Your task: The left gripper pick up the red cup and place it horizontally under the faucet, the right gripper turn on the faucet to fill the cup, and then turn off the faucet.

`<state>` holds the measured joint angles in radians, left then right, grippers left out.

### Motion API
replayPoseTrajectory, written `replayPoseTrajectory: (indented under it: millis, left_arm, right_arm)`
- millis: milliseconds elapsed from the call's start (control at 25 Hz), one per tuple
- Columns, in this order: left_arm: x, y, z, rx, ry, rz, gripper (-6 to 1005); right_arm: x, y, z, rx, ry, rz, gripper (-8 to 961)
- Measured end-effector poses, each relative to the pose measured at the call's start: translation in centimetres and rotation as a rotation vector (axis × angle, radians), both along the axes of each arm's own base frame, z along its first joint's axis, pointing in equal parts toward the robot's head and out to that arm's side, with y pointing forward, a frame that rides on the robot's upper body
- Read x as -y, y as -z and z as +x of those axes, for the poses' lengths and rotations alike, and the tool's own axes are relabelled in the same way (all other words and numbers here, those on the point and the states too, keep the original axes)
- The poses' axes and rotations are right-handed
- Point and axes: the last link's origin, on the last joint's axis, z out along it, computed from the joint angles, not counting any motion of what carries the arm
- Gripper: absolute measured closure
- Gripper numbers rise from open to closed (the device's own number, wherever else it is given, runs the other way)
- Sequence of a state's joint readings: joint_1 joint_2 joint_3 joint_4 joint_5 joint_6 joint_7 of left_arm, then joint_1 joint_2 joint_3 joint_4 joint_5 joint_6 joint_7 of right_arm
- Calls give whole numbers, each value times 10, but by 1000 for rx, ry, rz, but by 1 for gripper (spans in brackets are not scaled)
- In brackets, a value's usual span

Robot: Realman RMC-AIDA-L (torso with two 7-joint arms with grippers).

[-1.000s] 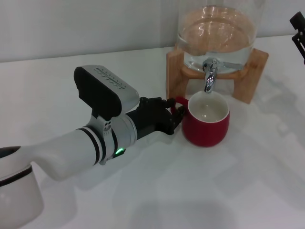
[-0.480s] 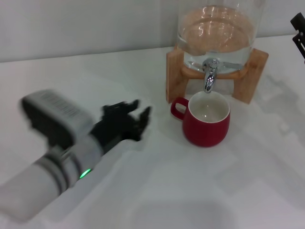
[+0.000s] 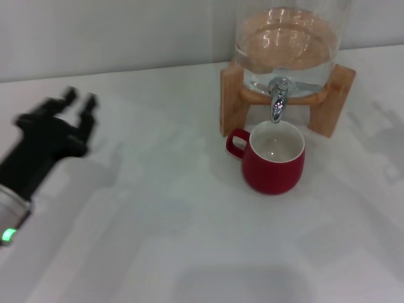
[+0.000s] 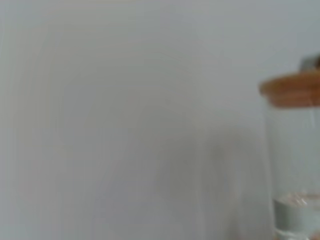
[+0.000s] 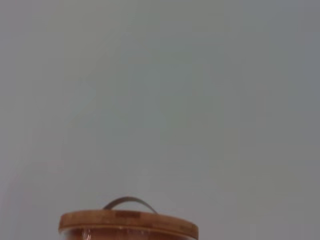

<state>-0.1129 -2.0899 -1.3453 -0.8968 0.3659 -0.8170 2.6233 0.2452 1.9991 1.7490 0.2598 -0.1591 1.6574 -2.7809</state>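
The red cup [image 3: 274,160] is stood upright under the faucet [image 3: 278,100], near the counter's [image 3: 189,240] far edge. The left gripper [image 3: 79,101] is held well apart near the left edge, fingers spread, empty. No legible writing is seen.

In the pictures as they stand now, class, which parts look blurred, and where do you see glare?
Head view: the left pincer is smeared by motion; red cup and faucet are crisp, with glints on the chrome. Left wrist view: the glass dispenser is soft. Right wrist view: its wooden lid is fairly sharp.
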Motion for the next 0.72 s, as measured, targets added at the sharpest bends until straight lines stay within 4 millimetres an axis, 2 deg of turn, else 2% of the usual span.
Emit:
replayPoseTrajectory:
  millis: [200, 560, 720]
  left_arm:
    - [-12, -29, -12, 3, -7, 117, 666]
    - [-35, -75, -22, 30, -51, 285, 664]
    - [-40, -93, -26, 45, -72, 346, 466]
  right_arm:
    - [10, 1, 1, -12, -19, -1, 348]
    - [24, 10, 4, -47, -26, -71, 348]
    - [30, 12, 7, -60, -20, -88, 348]
